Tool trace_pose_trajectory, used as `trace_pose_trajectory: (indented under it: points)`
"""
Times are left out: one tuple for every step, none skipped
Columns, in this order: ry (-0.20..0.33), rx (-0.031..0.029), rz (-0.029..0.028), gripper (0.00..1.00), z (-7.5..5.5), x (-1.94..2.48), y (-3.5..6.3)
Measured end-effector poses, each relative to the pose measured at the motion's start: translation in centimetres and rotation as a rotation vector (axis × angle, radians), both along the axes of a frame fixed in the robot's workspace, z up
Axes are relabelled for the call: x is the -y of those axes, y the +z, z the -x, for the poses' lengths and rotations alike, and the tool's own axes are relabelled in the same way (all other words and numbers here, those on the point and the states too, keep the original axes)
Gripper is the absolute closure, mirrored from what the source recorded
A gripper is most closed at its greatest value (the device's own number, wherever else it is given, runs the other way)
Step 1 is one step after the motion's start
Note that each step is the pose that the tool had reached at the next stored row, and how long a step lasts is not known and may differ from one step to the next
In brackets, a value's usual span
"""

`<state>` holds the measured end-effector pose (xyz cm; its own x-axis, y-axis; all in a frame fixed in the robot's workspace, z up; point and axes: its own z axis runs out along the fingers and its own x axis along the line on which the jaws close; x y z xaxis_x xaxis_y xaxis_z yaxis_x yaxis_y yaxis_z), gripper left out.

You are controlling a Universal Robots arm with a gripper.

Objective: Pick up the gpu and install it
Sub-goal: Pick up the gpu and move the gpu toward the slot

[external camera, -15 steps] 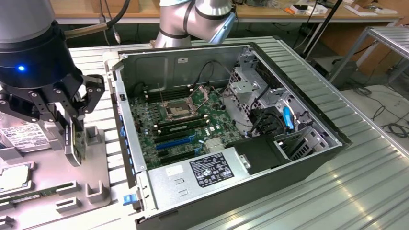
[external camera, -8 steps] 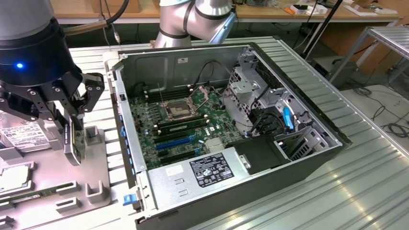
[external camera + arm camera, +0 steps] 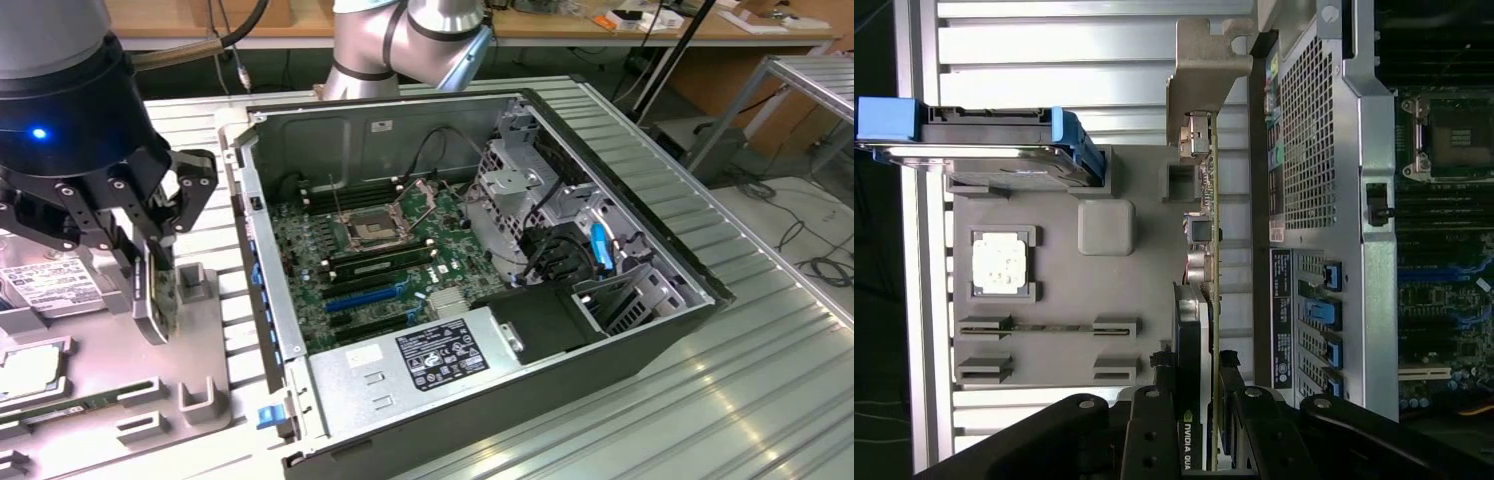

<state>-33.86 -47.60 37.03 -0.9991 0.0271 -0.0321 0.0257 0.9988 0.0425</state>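
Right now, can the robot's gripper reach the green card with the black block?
Likely yes: the gripper seems to have its jaws closed on the thin green circuit card with a black cooler, held above its grey tray; nothing blocks it.

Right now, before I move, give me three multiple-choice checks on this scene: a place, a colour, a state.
1. Where is the gpu? A: held above the grey tray beside the case. B: inside the case. C: on the floor.
2. The hard drive has side rails coloured: A: red. B: blue. C: yellow.
3. The fingers are: A: wide open, holding nothing. B: closed on the gpu. C: closed on the hard drive.
Answers: 1 A, it hangs above the tray outside the case. 2 B, both rail ends show blue. 3 B, one finger sits against each face.
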Motion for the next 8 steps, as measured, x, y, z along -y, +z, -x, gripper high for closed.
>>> trace_pose_trajectory:
  points:
    - [0.000, 0.0001, -0.0001, 0.73, 0.00, 0.00, 0.01]
    - [0.000, 0.0000, 0.0000, 0.73, 0.00, 0.00, 0.03]
    - [0.000, 0.0000, 0.0000, 0.73, 0.00, 0.00, 0.04]
    - [0.000, 0.0000, 0.0000, 0.73, 0.00, 0.00, 0.06]
    - [0.000, 0.0000, 0.0000, 0.73, 0.00, 0.00, 0.08]
    - [0.000, 0.0000, 0.0000, 0.73, 0.00, 0.00, 0.10]
    - [0.000, 0.0000, 0.0000, 0.73, 0.00, 0.00, 0.11]
    - [0.000, 0.0000, 0.0000, 0.73, 0.00, 0.00, 0.14]
